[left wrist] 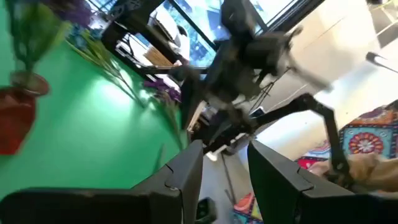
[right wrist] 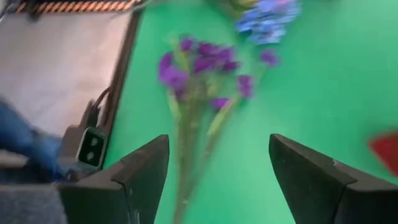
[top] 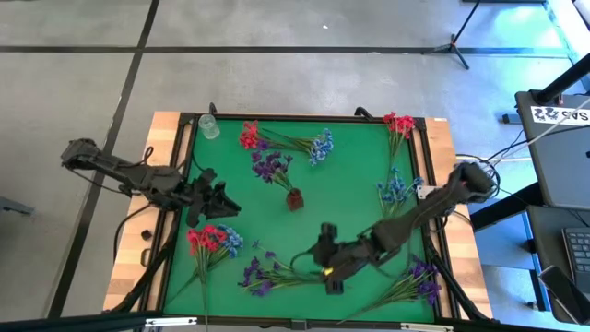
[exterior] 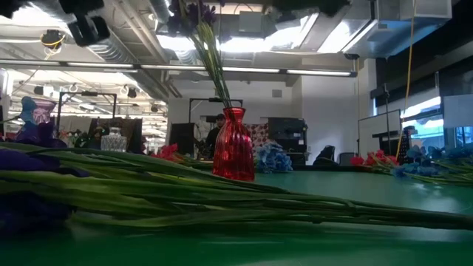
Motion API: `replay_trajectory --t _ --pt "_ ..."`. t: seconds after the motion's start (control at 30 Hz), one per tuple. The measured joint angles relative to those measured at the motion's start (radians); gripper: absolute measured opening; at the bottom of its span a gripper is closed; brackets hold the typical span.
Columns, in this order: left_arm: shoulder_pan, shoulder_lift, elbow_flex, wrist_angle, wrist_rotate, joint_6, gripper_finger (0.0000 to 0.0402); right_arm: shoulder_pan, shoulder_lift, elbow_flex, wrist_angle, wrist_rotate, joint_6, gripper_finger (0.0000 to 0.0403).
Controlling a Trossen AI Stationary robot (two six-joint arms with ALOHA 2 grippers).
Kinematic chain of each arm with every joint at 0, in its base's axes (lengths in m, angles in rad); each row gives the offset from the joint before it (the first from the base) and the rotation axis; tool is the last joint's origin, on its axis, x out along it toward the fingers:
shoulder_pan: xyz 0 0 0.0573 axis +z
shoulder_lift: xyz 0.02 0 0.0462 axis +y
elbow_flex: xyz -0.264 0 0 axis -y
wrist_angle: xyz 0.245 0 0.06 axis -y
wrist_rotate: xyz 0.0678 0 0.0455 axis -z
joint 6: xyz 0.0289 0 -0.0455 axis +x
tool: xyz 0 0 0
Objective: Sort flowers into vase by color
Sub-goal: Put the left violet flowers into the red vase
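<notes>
The right gripper [top: 330,273] hangs well above the near part of the green table [top: 350,194], its two dark fingers [right wrist: 134,180] spread wide with nothing between them; in its wrist view a purple sprig [right wrist: 199,68] lies flat on the mat just ahead of the open jaws, with a light blue cluster [right wrist: 267,15] beyond it. From above, that purple sprig [top: 263,274] rests beside the gripper, its stems running toward the fingers. The left gripper [top: 217,201] is at the table's left side, fingers [left wrist: 186,177] partly apart and holding nothing visible. Near the middle of the mat stands a red vase [top: 294,198] with dark purple flowers [top: 272,167] in it; the low view shows the ribbed vase [exterior: 233,144] upright with green stems rising from its neck. Other flowers lie around it: a red and blue bunch [top: 212,242] near the left gripper, a red-pink and blue bunch [top: 286,141] at the far edge, red ones [top: 399,124] at the far right corner, blue ones [top: 396,192] on the right side, and more purple [top: 422,279] at the near right. A clear glass jar [top: 209,127] stands at the far left corner.
</notes>
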Motion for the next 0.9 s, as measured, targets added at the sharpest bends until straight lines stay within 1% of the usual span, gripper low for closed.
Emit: replay_trajectory --t 0.13,0.2,0.3,0.47,0.53,0.67,0.77,0.9 --pt "-0.102 0.013 0.008 0.002 -0.151 -0.056 0.0124 0.002 0.104 0.012 0.094 -0.06 -0.008 0.0276" --pt "-0.141 0.022 0.008 -0.007 -0.195 -0.076 0.0124 0.002 0.149 0.022 0.139 -0.068 -0.029 0.0276" --pt "-0.181 0.038 0.008 -0.011 -0.234 -0.099 0.0124 0.001 0.217 0.023 0.204 -0.055 -0.068 0.0276" --pt "-0.206 0.054 0.008 -0.052 -0.288 -0.154 0.0124 0.001 0.328 0.022 0.328 0.015 -0.104 0.0276" --pt "-0.212 0.058 0.008 -0.045 -0.298 -0.158 0.0124 -0.001 0.365 0.023 0.37 0.045 -0.106 0.0276" --pt "-0.214 0.059 0.008 -0.049 -0.323 -0.149 0.0124 -0.002 0.422 0.022 0.369 0.038 -0.109 0.0273" --pt "-0.214 0.059 0.008 -0.048 -0.324 -0.148 0.0124 -0.001 0.433 0.024 0.371 0.034 -0.108 0.0252" --pt "-0.216 0.059 0.008 -0.048 -0.318 -0.145 0.0124 -0.001 0.435 0.024 0.377 0.021 -0.109 0.0192"
